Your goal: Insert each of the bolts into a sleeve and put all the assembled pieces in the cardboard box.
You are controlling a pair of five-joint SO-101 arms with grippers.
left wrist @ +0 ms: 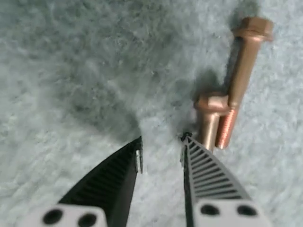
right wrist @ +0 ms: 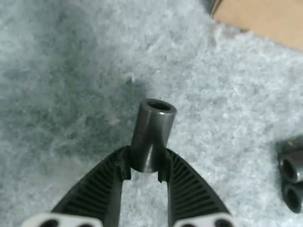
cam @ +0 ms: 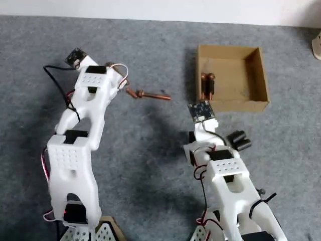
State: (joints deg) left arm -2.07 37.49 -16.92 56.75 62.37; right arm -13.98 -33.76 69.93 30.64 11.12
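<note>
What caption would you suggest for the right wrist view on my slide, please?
Right gripper shut on a dark sleeve, open end outward, over grey carpet, two more sleeves lying nearby.

We log the cardboard box as one corner, the rest cut by the frame edge. Two spare sleeves: cut likewise. Held sleeve: lower end hidden between the fingers of the right pincer. Copper pieces inside the box: too small for us to tell bolts from assemblies. Pale object: cut off, unidentified.
</note>
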